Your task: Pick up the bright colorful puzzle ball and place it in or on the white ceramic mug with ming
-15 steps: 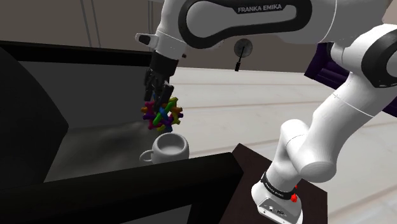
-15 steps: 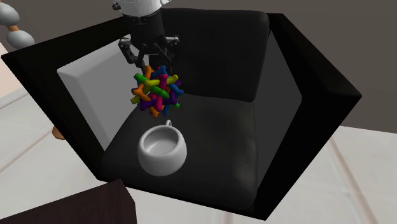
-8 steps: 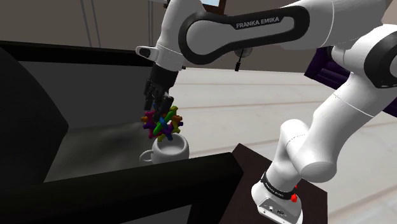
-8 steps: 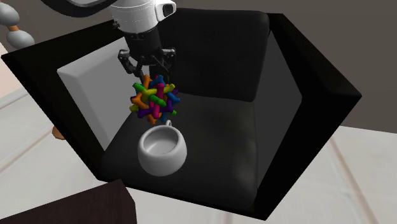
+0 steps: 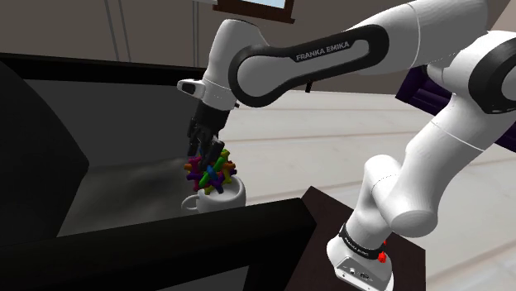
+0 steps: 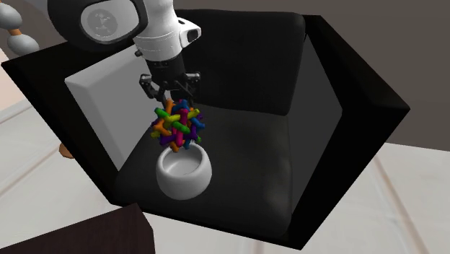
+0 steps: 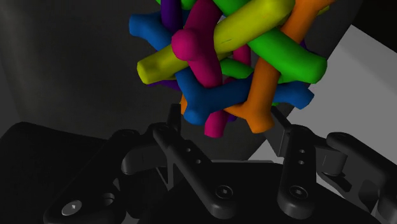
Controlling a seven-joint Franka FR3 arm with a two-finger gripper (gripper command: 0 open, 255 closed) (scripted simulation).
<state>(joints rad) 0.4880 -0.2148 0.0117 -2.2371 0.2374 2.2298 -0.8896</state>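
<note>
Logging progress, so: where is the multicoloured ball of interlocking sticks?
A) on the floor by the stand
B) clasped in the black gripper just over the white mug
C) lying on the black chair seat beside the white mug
B: the black two-finger gripper clasps the multicoloured ball of interlocking sticks, which hangs at the rim of the round white mug.

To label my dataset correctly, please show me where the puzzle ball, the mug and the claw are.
puzzle ball [image 6: 178,124]: second exterior view, middle of its colourful pieces.
white mug [image 6: 184,186]: second exterior view, front outer wall.
claw [image 6: 173,99]: second exterior view, midway between its fingertips.
</note>
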